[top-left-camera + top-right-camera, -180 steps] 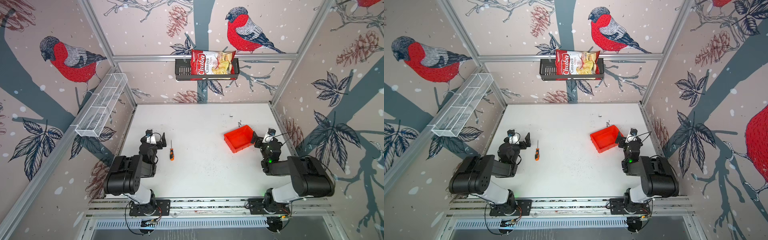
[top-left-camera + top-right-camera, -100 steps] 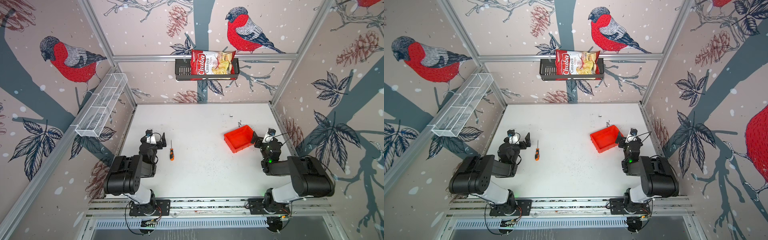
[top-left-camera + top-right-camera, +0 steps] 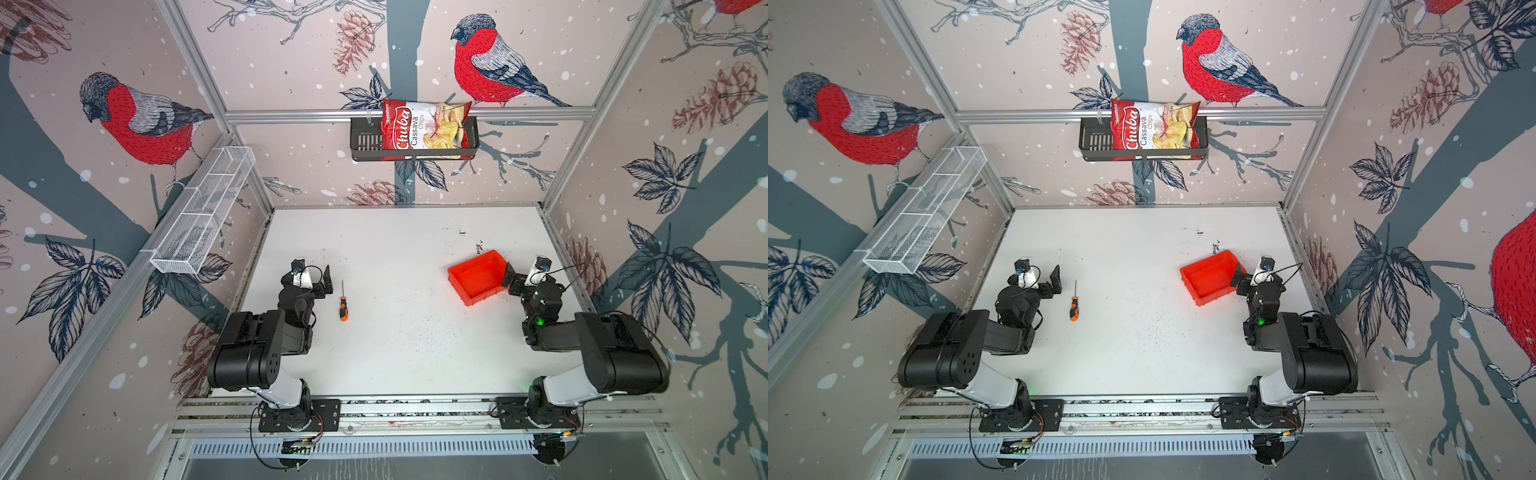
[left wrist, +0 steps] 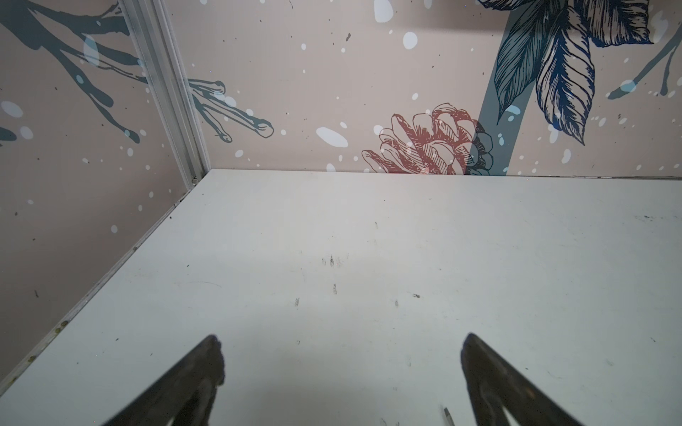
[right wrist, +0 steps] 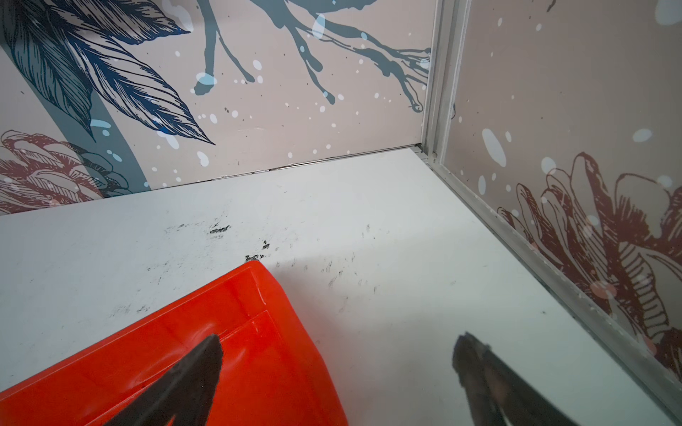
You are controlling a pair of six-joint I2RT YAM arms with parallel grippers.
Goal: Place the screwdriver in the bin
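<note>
My left jaws stand wide open and hold nothing. In the left wrist view only the desk [image 4: 369, 258] and, at the bottom edge, the tip of the screwdriver's shaft show between them. The screwdriver [image 3: 342, 305] lies flat on the desk, in both top views just to the right of my left jaws, near them but not touching. Its orange-and-black handle points toward my bases and its thin metal shaft points toward the back wall.

The bin [image 3: 484, 297] stands on the right half of the desk, turned a little, and is well apart from the screwdriver. My right jaws are also wide open and hold nothing. They are at the right end of the bin [image 3: 1208, 276]. In the right wrist view one jaw is in front of the red bin [image 5: 280, 350] and the other in front of the desk beside it, so the end wall of the bin falls between them. I cannot tell if a jaw touches the bin.

On the back wall a black basket [image 3: 365, 141] carries a bag of chips [image 3: 424, 129].
</note>
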